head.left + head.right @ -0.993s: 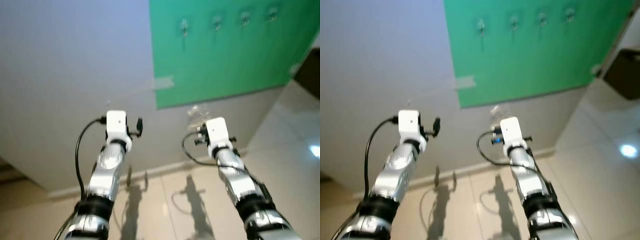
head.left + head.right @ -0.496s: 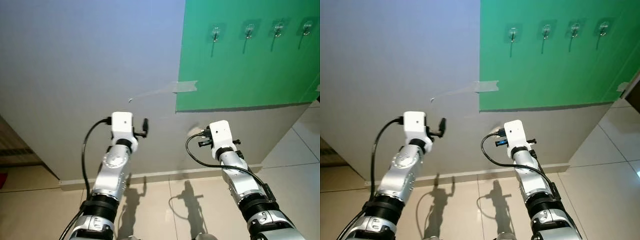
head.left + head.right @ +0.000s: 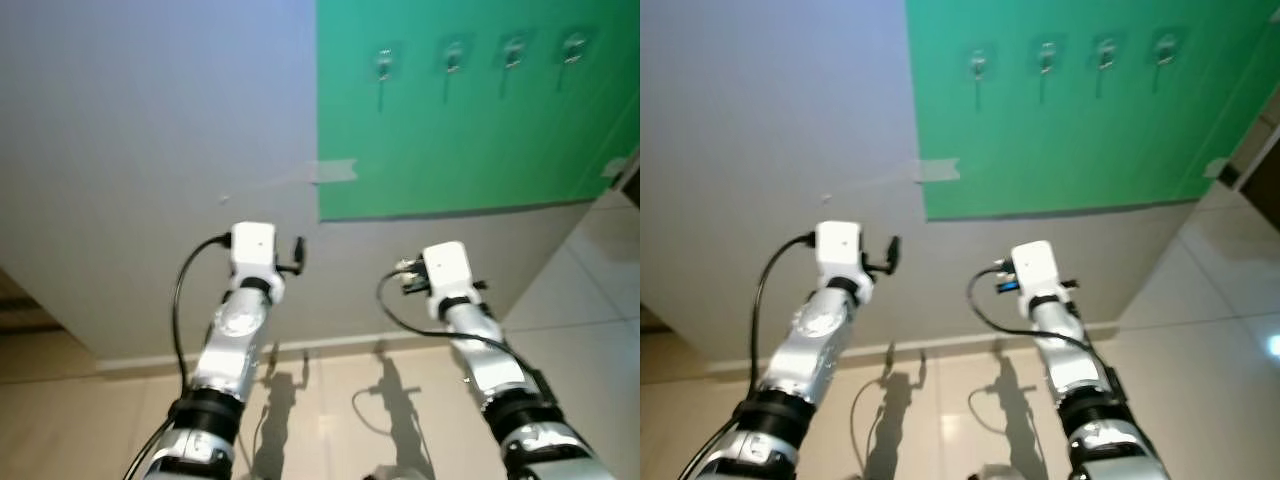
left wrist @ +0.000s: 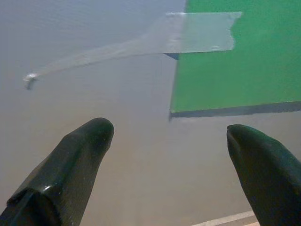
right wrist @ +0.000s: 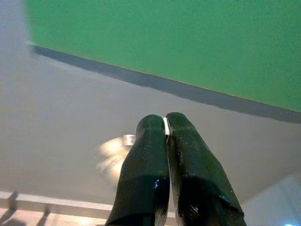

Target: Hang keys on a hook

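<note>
Four small clear hooks sit in a row on a green panel (image 3: 460,130) on the grey wall; the leftmost hook (image 3: 384,62) is nearest the panel's left edge. Both arms are raised toward the wall, well below the hooks. My right gripper (image 5: 165,120) is shut on a thin white piece of the keys (image 5: 115,150), which hang blurred beside its fingers against the grey wall. My left gripper (image 4: 169,134) is open and holds nothing; it faces the panel's lower left corner.
A strip of clear tape (image 3: 335,171) runs from the panel's left edge across the grey wall. Beige tiled floor (image 3: 330,400) lies below, with the arms' shadows on it. A dark opening (image 3: 1265,170) shows at the far right.
The whole picture has shifted and blurred as the camera moved. Both arms keep the same raised pose, and the right gripper stays shut.
</note>
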